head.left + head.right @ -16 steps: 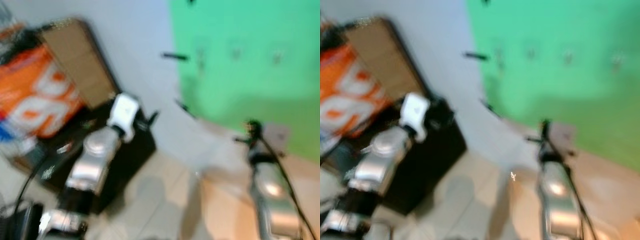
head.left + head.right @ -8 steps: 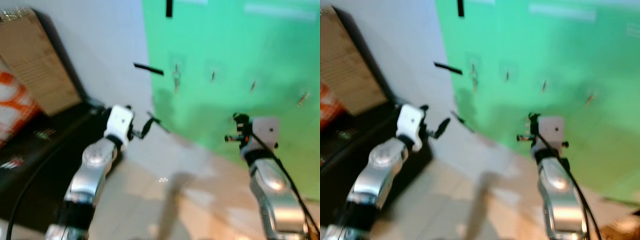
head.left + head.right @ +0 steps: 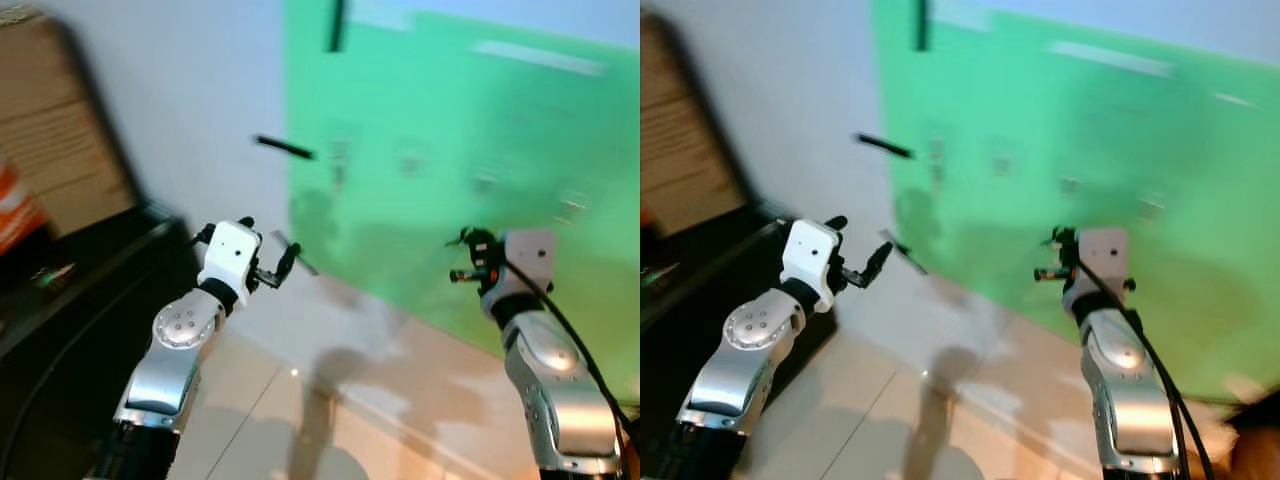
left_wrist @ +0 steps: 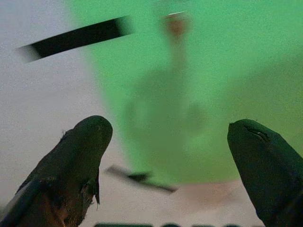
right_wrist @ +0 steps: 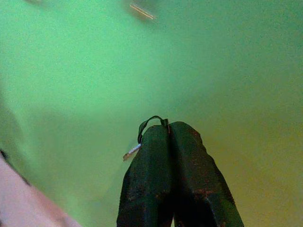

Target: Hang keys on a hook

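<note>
Two silver arms raised before a green wall [image 3: 450, 130], blurred in both eye views. Left tool [image 3: 283, 262] up near the seam of white wall [image 3: 180, 90] and green, fingers spread wide with nothing between them; in the left wrist view, two black fingers [image 4: 80, 142] far apart, a blurred hook [image 4: 176, 22] on the green straight ahead between them, and a black strip [image 4: 75, 38] on the white just beside it. Right tool [image 5: 168, 130] lifted before the green, well apart from the left; from the eye views, only its white wrist block and dark head toward the wall, fingers hard to make out. From the right wrist view, two fingers pressed together, pinching a thin dark ring with a small pale key [image 5: 132, 151] sticking out at the tips, clear of the wall; one hook [image 5: 142, 10] far ahead on the green. Across the green in the eye views, some four faint smudges in a row, likely hooks [image 3: 1000, 165], too blurred to count surely. Three black strips on the wall, one upright [image 3: 336, 25], two slanted. Black cabinet [image 3: 70, 300] and brown box [image 3: 60, 130] at the left; pale tiled floor [image 3: 300, 400] below.
</note>
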`<state>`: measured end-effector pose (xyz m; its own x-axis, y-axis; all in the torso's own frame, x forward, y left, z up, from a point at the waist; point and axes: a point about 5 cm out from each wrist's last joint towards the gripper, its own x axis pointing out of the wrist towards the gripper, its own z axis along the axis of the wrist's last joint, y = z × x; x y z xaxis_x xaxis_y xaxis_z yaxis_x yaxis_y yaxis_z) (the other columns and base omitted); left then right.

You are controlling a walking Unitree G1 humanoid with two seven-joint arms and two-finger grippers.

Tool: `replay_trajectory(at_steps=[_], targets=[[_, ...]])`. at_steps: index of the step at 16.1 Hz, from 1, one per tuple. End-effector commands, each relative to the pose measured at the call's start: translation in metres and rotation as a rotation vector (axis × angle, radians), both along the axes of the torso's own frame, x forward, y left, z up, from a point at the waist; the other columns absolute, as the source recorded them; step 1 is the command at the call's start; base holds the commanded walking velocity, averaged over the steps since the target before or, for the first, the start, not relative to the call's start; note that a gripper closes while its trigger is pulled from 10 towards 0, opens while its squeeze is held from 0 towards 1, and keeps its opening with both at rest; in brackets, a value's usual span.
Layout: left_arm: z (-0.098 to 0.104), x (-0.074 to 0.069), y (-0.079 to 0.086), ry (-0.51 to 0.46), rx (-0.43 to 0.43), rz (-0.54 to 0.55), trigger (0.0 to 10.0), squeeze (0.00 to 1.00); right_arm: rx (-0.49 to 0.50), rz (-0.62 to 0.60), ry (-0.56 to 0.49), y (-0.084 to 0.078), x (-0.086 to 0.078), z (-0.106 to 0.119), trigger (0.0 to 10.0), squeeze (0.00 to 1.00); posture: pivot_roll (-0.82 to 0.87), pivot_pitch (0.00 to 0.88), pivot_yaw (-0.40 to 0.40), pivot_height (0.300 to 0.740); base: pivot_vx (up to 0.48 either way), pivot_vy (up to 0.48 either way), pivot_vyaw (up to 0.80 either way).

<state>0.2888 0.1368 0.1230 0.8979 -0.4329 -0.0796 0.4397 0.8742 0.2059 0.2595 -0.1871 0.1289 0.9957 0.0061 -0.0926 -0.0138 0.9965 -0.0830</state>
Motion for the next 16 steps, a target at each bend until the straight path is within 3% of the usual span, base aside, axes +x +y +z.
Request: replay_trajectory(at_steps=[1,8,13,16], targets=[[0.004,-0.001,-0.009,0.0,0.011,-0.056,10.0,0.0,0.035,0.031,-0.018,0.004,-0.001,0.003,10.0,0.0,-0.12,0.0,0.038,0.74,0.0,0.0,0.0],[0.006,-0.003,-0.015,0.041,0.055,-0.259,10.0,0.0,0.109,0.143,-0.077,0.018,-0.003,0.017,10.0,0.0,-0.17,0.0,0.115,0.74,0.0,0.0,0.0],[0.006,-0.008,-0.014,0.064,0.048,-0.31,10.0,0.0,0.12,0.254,-0.101,0.031,0.0,0.034,10.0,0.0,-0.16,0.0,0.11,0.74,0.0,0.0,0.0],[0.011,-0.016,-0.013,0.076,0.015,-0.423,10.0,0.0,0.149,0.339,-0.124,0.045,0.008,0.05,10.0,0.0,-0.16,0.0,0.105,0.74,0.0,0.0,0.0]])
